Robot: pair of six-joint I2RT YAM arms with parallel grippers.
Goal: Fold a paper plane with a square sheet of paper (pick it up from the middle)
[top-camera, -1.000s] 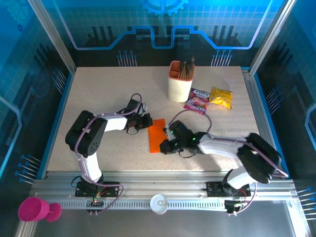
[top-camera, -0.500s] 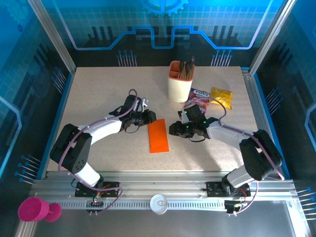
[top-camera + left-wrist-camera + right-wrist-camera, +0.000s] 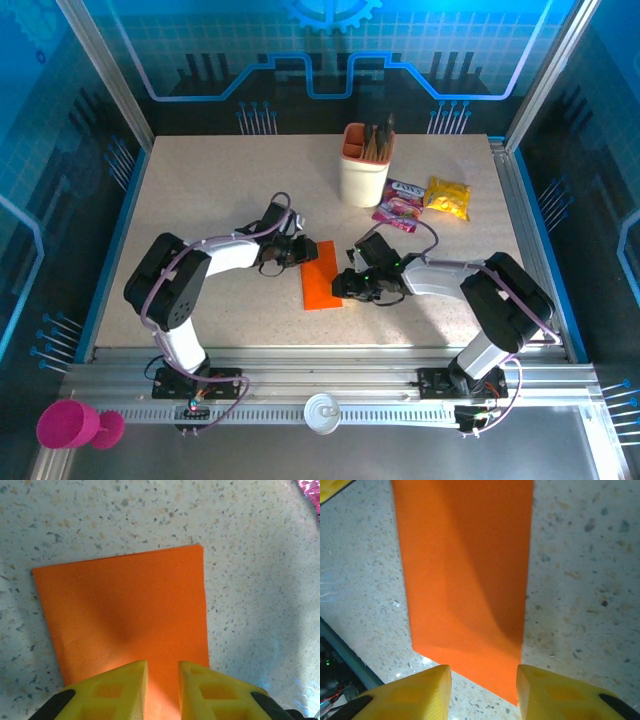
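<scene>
The square sheet of paper (image 3: 321,274) is bright orange and lies flat on the speckled table as a narrow upright rectangle; no paper plane shape is in view. My left gripper (image 3: 299,251) sits low at the sheet's upper left edge. In the left wrist view its yellow fingers (image 3: 125,680) stand a narrow gap apart over the paper (image 3: 125,605), holding nothing. My right gripper (image 3: 344,283) is at the sheet's lower right edge. In the right wrist view it (image 3: 483,675) is open, with a corner of the paper (image 3: 465,570) lying between the fingers.
A beige-and-orange pen cup (image 3: 364,165) stands behind the paper. To its right lie a pink snack packet (image 3: 399,207) and a yellow one (image 3: 447,196). The table's metal rail (image 3: 320,362) runs along the near edge.
A second ago both grippers were shut at the paper. They drew back from it, opened, and have come back to its left and right edges. The paper lies where it was.
</scene>
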